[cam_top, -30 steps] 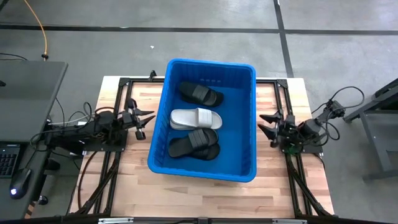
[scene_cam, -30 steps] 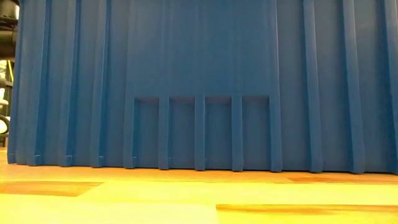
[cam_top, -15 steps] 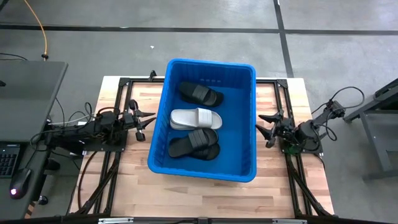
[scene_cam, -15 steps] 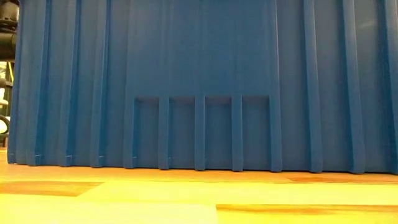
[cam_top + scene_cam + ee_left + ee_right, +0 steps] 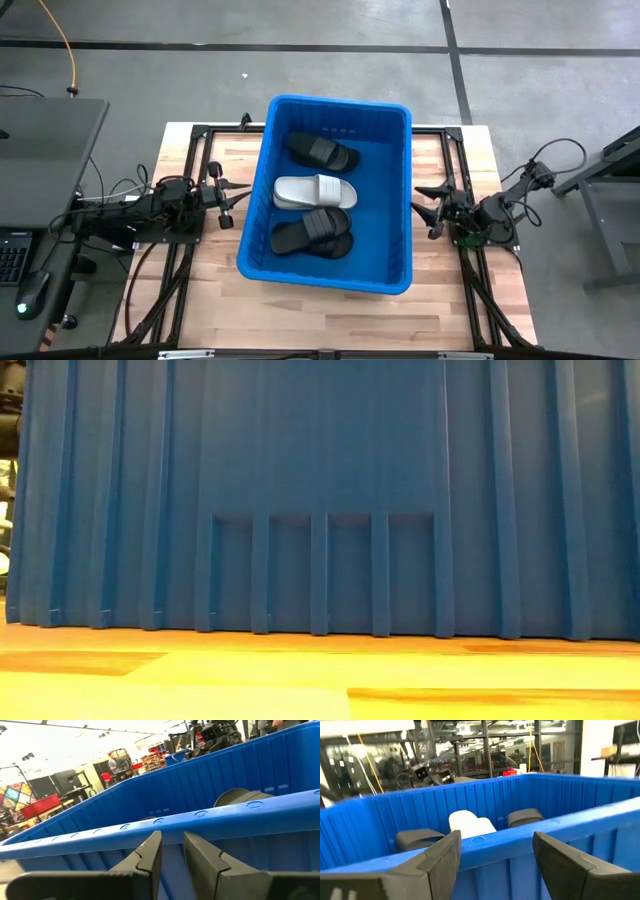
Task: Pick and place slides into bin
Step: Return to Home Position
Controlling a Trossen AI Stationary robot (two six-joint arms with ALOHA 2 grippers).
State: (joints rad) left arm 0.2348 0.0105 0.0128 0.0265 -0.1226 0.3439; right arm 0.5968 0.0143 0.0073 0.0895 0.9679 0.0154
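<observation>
My left gripper (image 5: 228,198) sits at about rim height beside the left wall of the bin (image 5: 257,200), empty. Its fingers (image 5: 148,856) are nearly together, with a narrow gap between the tips. They touch nothing, and the bin rim runs just beyond them.

My right gripper (image 5: 430,205) is just off the bin's right wall, also empty. My fingers there are spread wide and clear of the rim.

The bin stands mid-bench (image 5: 190,290). Three pairs of slides lie on its floor. One black pair (image 5: 324,152) is toward the top end in the high view, and the white pair (image 5: 315,190) is in the middle. The second black pair (image 5: 312,233) lies just beside the white one, toward the bottom end.

The low view shows only the bin's ribbed blue wall standing on the bench.
</observation>
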